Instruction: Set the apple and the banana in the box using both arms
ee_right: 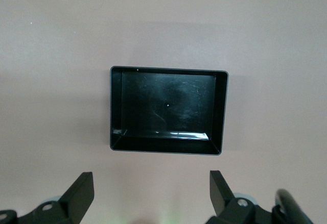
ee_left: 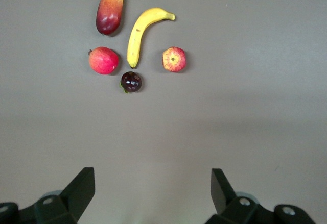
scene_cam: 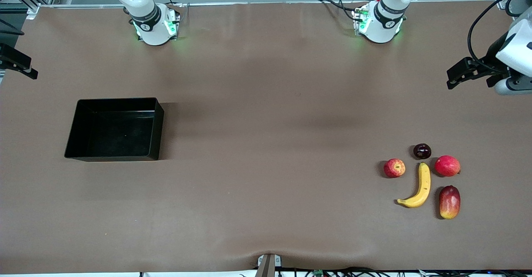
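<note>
The brown matte table [scene_cam: 266, 144] carries a glossy black rectangular box [scene_cam: 114, 129] at the right arm's end, at 9 o'clock. At 4 o'clock, the smooth curved banana [scene_cam: 417, 187] runs lengthwise toward the bases, the streaked round apple [scene_cam: 394, 168] just beside it. Both the left gripper [ee_left: 153, 193] and the right gripper [ee_right: 152, 193] hang high, fingers apart.

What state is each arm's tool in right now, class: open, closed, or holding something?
Left tool: open, holding nothing, high over bare table short of the fruits.
Right tool: open, holding nothing, above the box.
</note>
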### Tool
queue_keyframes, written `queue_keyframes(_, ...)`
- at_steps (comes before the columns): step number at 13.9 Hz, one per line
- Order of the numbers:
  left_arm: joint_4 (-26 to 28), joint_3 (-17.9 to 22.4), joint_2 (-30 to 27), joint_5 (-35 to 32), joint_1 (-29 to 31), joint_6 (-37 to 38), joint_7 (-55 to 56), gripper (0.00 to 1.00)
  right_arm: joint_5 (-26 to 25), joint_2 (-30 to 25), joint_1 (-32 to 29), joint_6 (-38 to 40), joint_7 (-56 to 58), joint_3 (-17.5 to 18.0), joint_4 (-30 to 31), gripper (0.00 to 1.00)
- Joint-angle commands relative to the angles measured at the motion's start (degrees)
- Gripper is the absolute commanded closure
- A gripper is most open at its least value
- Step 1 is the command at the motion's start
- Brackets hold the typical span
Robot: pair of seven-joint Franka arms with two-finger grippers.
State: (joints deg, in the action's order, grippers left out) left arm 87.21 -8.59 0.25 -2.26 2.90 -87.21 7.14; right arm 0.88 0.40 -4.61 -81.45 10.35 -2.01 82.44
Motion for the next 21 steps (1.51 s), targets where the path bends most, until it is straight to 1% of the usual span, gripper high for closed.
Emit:
queue_keyframes(1, -0.72, 0.06, -0.34, 0.15, 0.09, 1.08, -0.90, 0.00, 0.00, 0.04, -0.84, 0.15, -0.24, 0.52, -0.17, 0.00)
queue_keyframes(6, -1.86, 0.15, -0.07, 0.32, 0.09, 1.08, -0.12, 0.00, 0.00, 0.04, -0.84, -0.02, -0.24, 0.52, -0.17, 0.00)
queue_keyframes(21, -1.25, 0.24, -0.34, 0.50, 0.09, 1.17, 0.15, 0.00, -0.44, 1.27, -1.02, -0.02, -0.24, 0.52, -0.44, 0.00)
